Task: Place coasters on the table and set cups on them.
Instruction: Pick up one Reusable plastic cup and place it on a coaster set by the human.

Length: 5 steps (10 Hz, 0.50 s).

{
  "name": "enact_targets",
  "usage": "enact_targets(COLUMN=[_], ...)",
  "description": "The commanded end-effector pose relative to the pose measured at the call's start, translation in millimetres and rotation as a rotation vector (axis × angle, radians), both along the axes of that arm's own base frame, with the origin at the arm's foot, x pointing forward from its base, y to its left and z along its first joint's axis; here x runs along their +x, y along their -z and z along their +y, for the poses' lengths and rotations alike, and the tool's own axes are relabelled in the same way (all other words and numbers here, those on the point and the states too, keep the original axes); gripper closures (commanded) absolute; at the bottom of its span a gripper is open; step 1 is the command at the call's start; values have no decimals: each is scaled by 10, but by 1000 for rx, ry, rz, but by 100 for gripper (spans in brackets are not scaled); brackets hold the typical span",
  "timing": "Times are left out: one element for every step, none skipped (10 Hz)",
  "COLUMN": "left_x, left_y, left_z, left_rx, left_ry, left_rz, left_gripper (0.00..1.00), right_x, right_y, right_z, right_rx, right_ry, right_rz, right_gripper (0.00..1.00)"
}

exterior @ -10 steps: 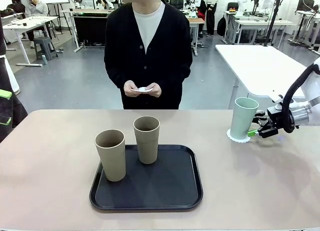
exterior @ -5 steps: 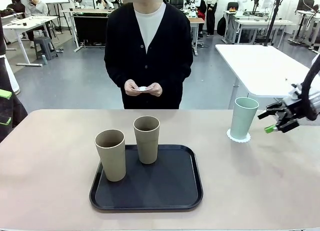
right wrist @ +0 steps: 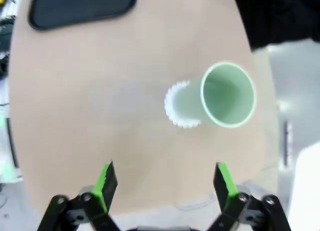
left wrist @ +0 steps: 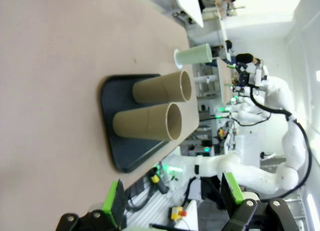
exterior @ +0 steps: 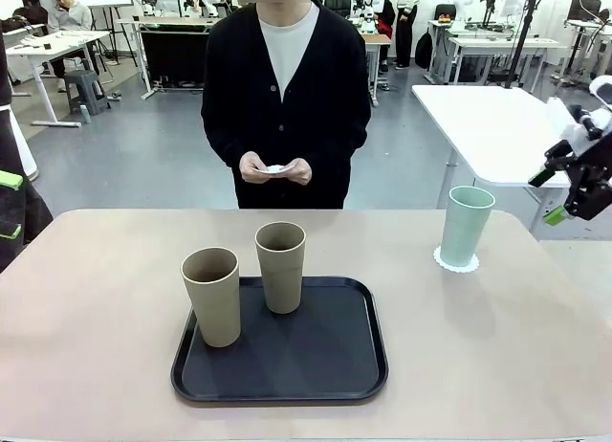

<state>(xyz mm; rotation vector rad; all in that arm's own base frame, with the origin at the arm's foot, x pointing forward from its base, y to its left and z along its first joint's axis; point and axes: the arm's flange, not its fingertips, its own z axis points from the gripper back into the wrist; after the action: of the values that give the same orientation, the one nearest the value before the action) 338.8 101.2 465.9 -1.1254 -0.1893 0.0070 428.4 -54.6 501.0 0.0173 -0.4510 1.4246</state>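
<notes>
**A:** Front view first. The mint green cup stands upright on its coaster, far right on the table. The right gripper hangs up off that edge, jaws spread, nothing in them. Two tan cups stand on the black tray, and the person's hands hold a white doily. So one done, two to go, I'd say.

**B:** Agreed. In the left wrist view the left gripper is released too, pads wide apart and empty, looking along the table at both tan cups on the tray. I'd wait for a doily to land on the table before grabbing anything.

**A:** The right wrist view looks down into the mint green cup, lace edge poking out at its base. It's well clear of the open fingers.

**B:** Tips for the next cup:
- Pinch mid-wall, since it tapers.
- Lift straight up over the tray lip.
- Lower it centred on the doily.
- Let go without nudging, because that paper will probably slide easily.
</notes>
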Motion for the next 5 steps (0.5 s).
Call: enact_targets(left_x=[-4, -4, -4, -4, -4], left_y=[-14, -14, -14, -14, -14], left_z=[12, 12, 12, 12, 12], left_rx=[-9, -9, -9, -9, -9], left_ry=[0, 0, 0, 0, 0], left_rz=[-8, -8, -8, -8, -8], left_gripper=[0, 0, 0, 0, 0], right_x=[-89, -100, -109, -3, -104], right_y=[10, -121, -161, -231, -113], right_z=[325, 454, 534, 471, 464], right_rx=[-131, -81, -61, -56, -103], right_ry=[136, 209, 217, 173, 185], right_rz=[96, 84, 138, 178, 73], right_gripper=[0, 0, 0, 0, 0])
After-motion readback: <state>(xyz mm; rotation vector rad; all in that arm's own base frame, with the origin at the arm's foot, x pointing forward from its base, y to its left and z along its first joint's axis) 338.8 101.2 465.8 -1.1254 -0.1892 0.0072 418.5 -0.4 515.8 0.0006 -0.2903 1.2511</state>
